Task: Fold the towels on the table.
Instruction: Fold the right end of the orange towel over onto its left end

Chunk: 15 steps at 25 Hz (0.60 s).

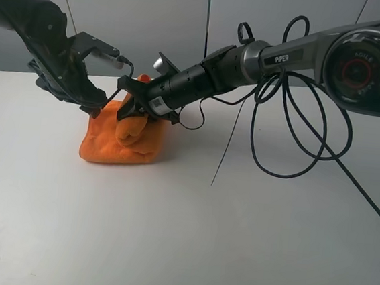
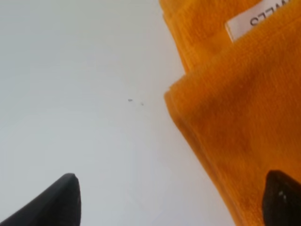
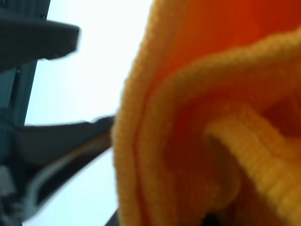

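The orange towel (image 1: pixel 119 142) lies folded in a thick bundle on the white table (image 1: pixel 181 236), left of the middle. My right gripper (image 1: pixel 134 114) reaches across from the right and is shut on a bunched fold of the towel, held slightly raised above the bundle. In the right wrist view the towel (image 3: pixel 202 117) fills the right two-thirds of the frame, blurred, and dark gripper parts show on the left. My left gripper (image 1: pixel 97 109) hangs open at the towel's far left corner. In the left wrist view one fingertip (image 2: pixel 282 200) is over the towel's edge (image 2: pixel 235 117), the other over bare table. A white label (image 2: pixel 256 18) shows.
Black cables (image 1: pixel 299 126) loop down from the right arm over the table's right half. A thin line (image 1: pixel 226 153) runs to the table's middle. The left arm's dark body (image 3: pixel 37 37) sits close beside the right gripper.
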Motion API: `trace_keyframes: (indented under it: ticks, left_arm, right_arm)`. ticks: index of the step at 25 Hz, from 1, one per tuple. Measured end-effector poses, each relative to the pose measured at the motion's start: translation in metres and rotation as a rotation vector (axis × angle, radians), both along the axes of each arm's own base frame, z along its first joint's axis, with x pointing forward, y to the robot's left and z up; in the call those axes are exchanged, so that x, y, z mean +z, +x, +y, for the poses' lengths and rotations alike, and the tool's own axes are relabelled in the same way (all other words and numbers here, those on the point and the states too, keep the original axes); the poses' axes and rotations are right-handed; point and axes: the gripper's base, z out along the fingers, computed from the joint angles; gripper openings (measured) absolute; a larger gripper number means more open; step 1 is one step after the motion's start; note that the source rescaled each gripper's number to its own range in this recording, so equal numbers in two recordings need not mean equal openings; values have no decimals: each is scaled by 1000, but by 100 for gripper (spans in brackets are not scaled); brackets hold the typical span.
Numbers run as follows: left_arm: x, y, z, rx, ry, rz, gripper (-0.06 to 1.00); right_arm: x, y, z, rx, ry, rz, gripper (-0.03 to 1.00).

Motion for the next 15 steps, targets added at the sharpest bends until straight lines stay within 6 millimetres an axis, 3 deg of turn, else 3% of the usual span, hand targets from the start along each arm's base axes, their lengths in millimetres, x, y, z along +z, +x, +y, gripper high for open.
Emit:
trace_keyframes:
  ticks: [8,15]
  left_arm:
    - [48,-10,9,28,27,-106,100]
    - [109,-28,18,57,-32,-258,100]
  right_arm:
    - [2,1,1,-3,8,0,8]
    - [1,0,0,4,1,-4,8]
